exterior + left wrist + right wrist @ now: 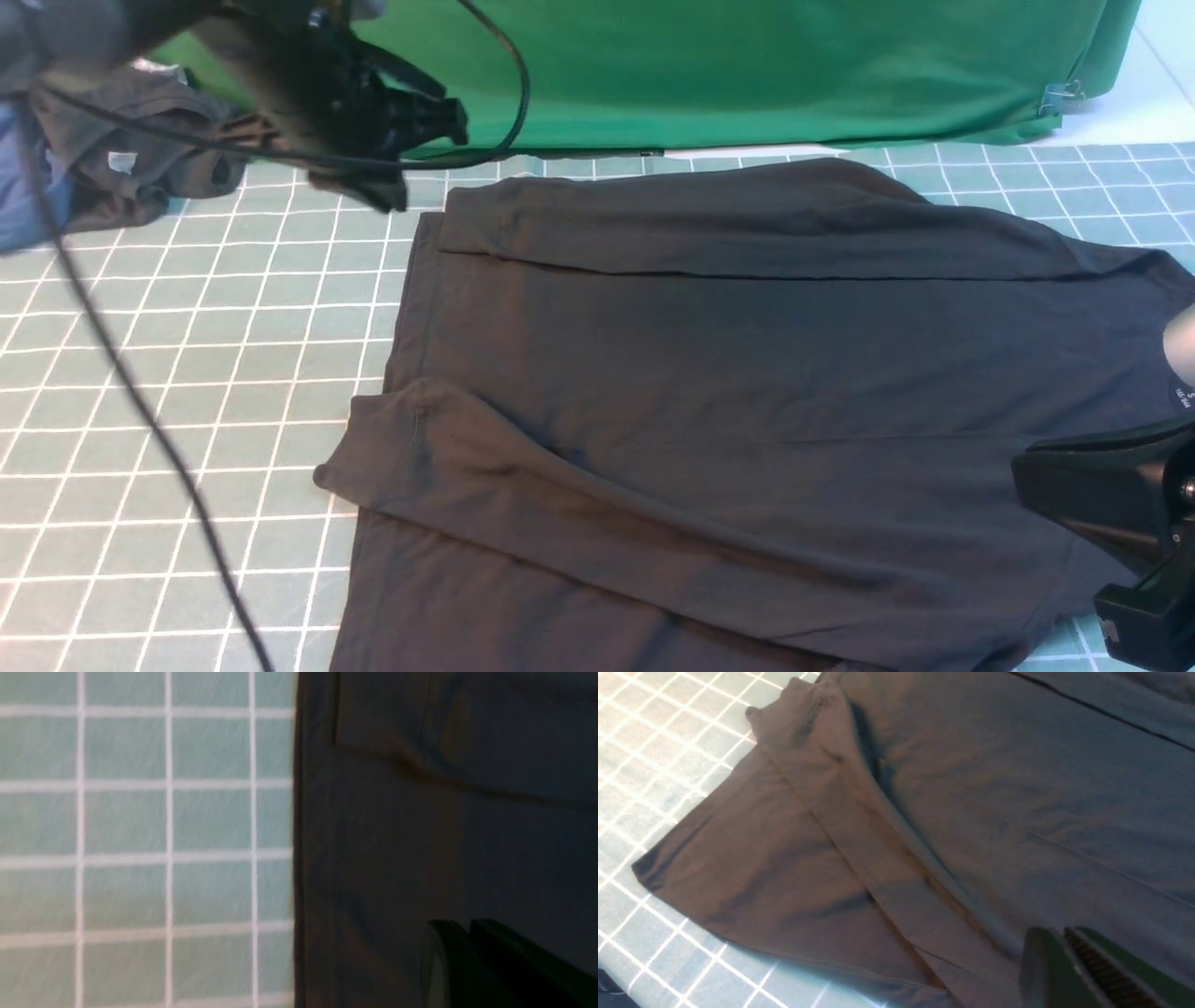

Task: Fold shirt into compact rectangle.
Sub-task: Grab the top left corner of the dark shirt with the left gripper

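The left gripper's jaws are pressed together with no cloth between them, raised above the shirt's far hem corner. The right gripper is likewise closed and empty, high above the shirt's near side by the collar end. The shirt lies spread on the gridded mat, its far and near sides folded inward. A brownish-grey garment sits heaped beyond the shirt's hem end.

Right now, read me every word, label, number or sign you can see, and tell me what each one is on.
White neck print at the collar of the black shirt: too small and blurred to read.
Pale square tag on the dark grey garment: no legible text.
Nothing else in any view shows writing.
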`<act>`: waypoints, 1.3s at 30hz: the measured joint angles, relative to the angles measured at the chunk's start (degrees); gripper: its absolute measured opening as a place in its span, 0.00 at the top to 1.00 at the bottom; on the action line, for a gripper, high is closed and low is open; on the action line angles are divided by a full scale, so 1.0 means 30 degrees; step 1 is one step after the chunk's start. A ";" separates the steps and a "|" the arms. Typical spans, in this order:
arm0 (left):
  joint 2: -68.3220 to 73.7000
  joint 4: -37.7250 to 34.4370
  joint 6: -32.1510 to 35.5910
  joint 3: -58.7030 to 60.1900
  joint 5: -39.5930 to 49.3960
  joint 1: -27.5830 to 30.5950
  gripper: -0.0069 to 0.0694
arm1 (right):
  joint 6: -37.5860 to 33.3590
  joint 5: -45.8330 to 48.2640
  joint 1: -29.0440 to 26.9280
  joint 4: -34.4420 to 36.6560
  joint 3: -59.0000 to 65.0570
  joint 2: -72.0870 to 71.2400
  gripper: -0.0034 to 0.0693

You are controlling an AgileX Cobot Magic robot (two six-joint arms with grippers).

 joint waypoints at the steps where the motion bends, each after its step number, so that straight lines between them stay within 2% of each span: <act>1: 0.0461 0.0055 0.0035 -0.0283 -0.0341 0.0000 0.87 | 0.0000 0.0000 0.0000 0.0000 0.0000 0.0000 0.90; 6: 0.3159 0.1407 0.0052 -0.1711 -0.2192 0.0000 0.76 | 0.0366 -0.0028 0.0000 0.0198 0.0000 0.0000 0.90; 15: 0.6097 0.2030 0.0066 -0.2796 -0.5050 0.0000 0.45 | 0.0521 0.0152 0.0000 0.0316 0.0000 0.0000 0.90; 23: 0.7254 0.2122 0.0066 -0.2964 -0.6200 0.0000 0.40 | 0.0620 0.0278 0.0000 0.0316 0.0000 0.0000 0.90; 30: 0.7353 0.2045 0.0066 -0.2985 -0.6602 0.0000 0.43 | 0.0678 0.0306 0.0000 0.0324 0.0000 0.0000 0.90; 33: 0.7353 0.1999 0.0066 -0.2985 -0.6640 -0.0061 0.53 | 0.0678 0.0417 0.0000 0.0324 0.0000 0.0000 0.90; 36: 0.7353 0.2066 0.0140 -0.2985 -0.6618 -0.0234 0.78 | 0.0678 0.0495 0.0000 0.0324 0.0000 0.0000 0.90; 39: 0.7314 0.2180 0.0176 -0.2985 -0.6508 -0.0357 0.87 | 0.0678 0.0710 0.0000 0.0324 0.0000 0.0000 0.90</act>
